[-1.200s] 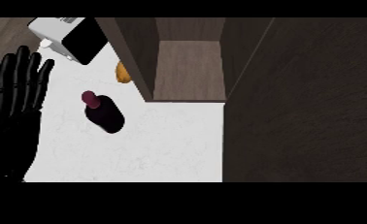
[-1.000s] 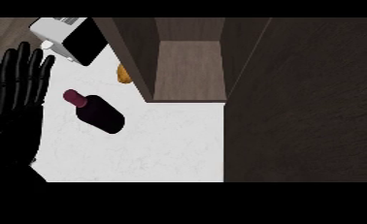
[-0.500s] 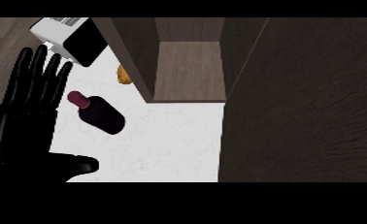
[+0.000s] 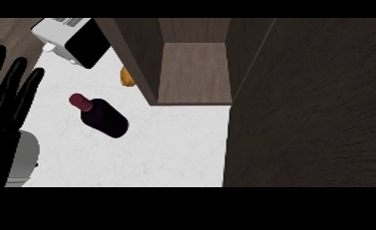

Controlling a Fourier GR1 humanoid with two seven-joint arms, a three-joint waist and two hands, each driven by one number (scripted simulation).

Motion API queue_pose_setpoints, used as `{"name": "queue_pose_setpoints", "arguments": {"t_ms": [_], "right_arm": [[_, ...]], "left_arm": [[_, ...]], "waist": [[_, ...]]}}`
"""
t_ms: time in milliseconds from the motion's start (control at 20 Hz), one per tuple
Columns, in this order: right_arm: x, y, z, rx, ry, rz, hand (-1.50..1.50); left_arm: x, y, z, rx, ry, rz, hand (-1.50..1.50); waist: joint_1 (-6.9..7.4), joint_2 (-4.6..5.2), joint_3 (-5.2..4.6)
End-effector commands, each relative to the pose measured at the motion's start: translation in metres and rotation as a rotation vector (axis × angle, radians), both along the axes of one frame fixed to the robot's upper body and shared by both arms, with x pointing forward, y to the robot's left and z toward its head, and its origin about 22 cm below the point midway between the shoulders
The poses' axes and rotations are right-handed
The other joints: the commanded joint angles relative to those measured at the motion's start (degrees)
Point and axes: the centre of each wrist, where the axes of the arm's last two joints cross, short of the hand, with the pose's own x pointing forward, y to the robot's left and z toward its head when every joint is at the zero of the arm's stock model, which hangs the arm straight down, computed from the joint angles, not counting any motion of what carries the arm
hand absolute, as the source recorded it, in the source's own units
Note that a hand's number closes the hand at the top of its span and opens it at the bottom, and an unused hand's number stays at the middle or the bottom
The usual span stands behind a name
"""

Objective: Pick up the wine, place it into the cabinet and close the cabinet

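Observation:
The wine bottle (image 4: 101,117), dark with a maroon cap, is on the white counter (image 4: 169,149), its neck pointing up-left; I cannot tell whether it stands or lies. My left hand (image 4: 18,105) shows at the left edge, open with fingers straight up, a little left of the bottle and not touching it. The cabinet (image 4: 194,72) stands open right of the bottle, showing a bare wooden shelf. Its dark door (image 4: 305,104) fills the right side. My right hand shows nowhere.
A white and black toaster (image 4: 72,40) sits at the back left. A small orange item (image 4: 127,76) lies against the cabinet's left wall (image 4: 140,55), behind the bottle.
My left hand rose beside the bottle with its thumb spread, then drew back left toward the edge. The bottle's neck swung further left early on and has since stayed put.

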Motion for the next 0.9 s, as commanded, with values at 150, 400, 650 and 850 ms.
{"name": "queue_pose_setpoints", "arguments": {"t_ms": [150,400,650,850], "right_arm": [[-0.054,-0.001,0.040,0.026,-0.038,0.005,-1.50],[-0.046,0.010,0.036,0.037,-0.049,-0.014,-1.50],[-0.049,0.013,0.046,0.030,-0.048,-0.009,-1.50],[-0.046,0.013,0.049,0.025,-0.078,0.019,-1.50]], "left_arm": [[-0.034,-0.007,0.020,-0.003,0.005,0.026,-1.50],[-0.033,-0.003,0.029,-0.006,-0.005,0.004,-1.50],[-0.044,0.002,0.032,-0.026,0.019,0.040,-1.50],[-0.036,0.002,0.035,-0.025,-0.006,0.067,-1.50]], "waist": [[-0.41,-0.27,0.00],[-0.10,-0.12,-0.01],[0.35,-0.21,-0.06],[0.22,-0.12,-0.04]]}}
